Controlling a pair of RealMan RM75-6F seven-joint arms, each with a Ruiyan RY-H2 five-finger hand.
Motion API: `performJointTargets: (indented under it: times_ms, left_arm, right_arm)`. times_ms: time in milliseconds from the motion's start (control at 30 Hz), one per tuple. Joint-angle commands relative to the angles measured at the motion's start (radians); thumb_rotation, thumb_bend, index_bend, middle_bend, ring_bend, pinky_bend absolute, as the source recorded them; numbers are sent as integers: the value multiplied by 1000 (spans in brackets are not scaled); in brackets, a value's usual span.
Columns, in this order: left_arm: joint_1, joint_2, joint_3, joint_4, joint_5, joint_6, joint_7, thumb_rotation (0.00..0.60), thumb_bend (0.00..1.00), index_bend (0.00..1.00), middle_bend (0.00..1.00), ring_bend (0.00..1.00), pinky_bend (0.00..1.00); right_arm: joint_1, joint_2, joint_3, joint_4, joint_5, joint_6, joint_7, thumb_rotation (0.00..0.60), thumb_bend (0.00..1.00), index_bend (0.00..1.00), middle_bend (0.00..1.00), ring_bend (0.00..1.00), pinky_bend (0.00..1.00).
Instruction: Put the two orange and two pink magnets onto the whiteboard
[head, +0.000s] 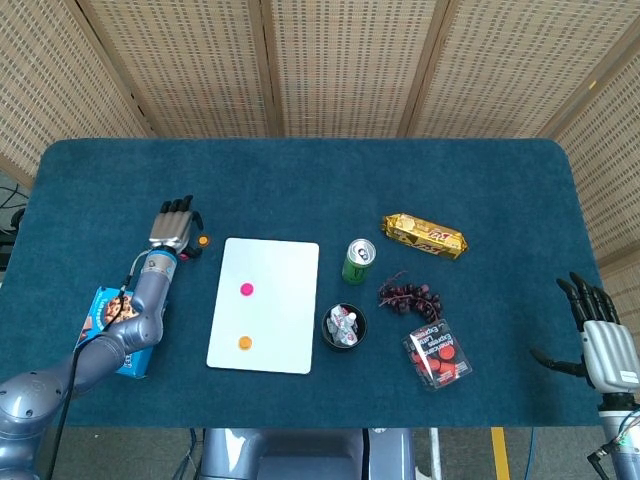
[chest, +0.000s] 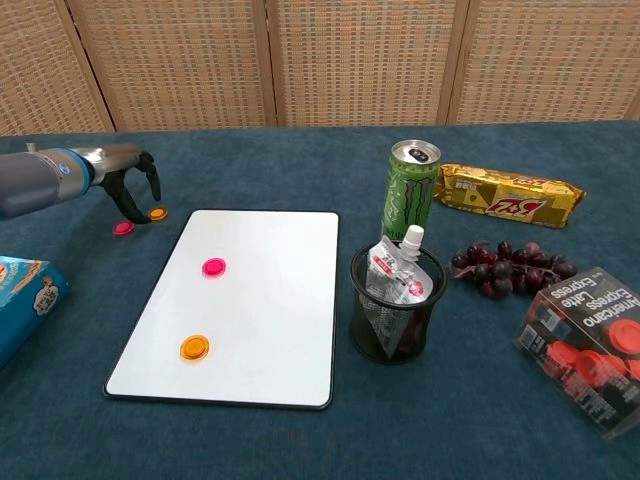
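Note:
The whiteboard (head: 290, 262) (chest: 270, 250) lies flat at the table's left centre. On it sit one pink magnet (head: 246, 289) (chest: 213, 267) and one orange magnet (head: 243, 343) (chest: 195, 348). Off its far left corner, a second orange magnet (head: 203, 241) (chest: 158, 213) and a second pink magnet (chest: 123, 228) lie on the blue cloth. My left hand (head: 175, 226) (chest: 130, 188) arches over these two, fingers pointing down and apart, holding nothing. My right hand (head: 603, 338) hangs open off the table's front right corner, away from everything.
A blue cookie box (head: 112, 330) (chest: 20, 300) lies beside my left forearm. Right of the board stand a black mesh cup (chest: 397, 305) with a pouch, a green can (chest: 411, 190), a yellow snack bar (chest: 508, 195), grapes (chest: 512, 268) and a capsule box (chest: 590, 345).

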Motion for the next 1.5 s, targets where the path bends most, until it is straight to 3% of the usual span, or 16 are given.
performJointTargets:
  times_ms: [33, 533, 800, 1000, 1100, 1267, 1500]
  left_arm:
    - [-1, -5, -3, 6, 0, -4, 1, 600, 287, 394, 0, 0, 0]
    - [-21, -50, -30, 71, -30, -41, 32, 600, 288, 417, 0, 0, 0]
    - [-22, -64, -36, 90, -27, -40, 43, 600, 309, 572, 0, 0, 0]
    - [-13, -37, -46, 50, -13, -23, 35, 600, 315, 576, 0, 0, 0]
    - [-4, 1, -50, -20, -2, -1, 32, 600, 316, 576, 0, 0, 0]
    - [14, 95, -53, -229, 32, 62, 28, 600, 315, 576, 0, 0, 0]
    - [62, 260, -1, -667, 180, 150, 27, 600, 313, 576, 0, 0, 0]
  right_arm:
    - [0, 0, 0, 0, 0, 0, 0, 600, 138, 0, 0, 0, 0]
    - [2, 3, -1, -4, 5, -9, 3, 600, 139, 0, 0, 0, 0]
    - [2, 4, 0, -5, 6, -11, 9, 600, 140, 0, 0, 0, 0]
    - [1, 5, -1, -4, 4, -10, 13, 600, 139, 0, 0, 0, 0]
    - [1, 5, -1, -4, 4, -10, 16, 600, 142, 0, 0, 0, 0]
    - [1, 6, -1, -5, 4, -10, 19, 600, 144, 0, 0, 0, 0]
    - [0, 5, -1, -3, 1, -7, 21, 600, 143, 0, 0, 0, 0]
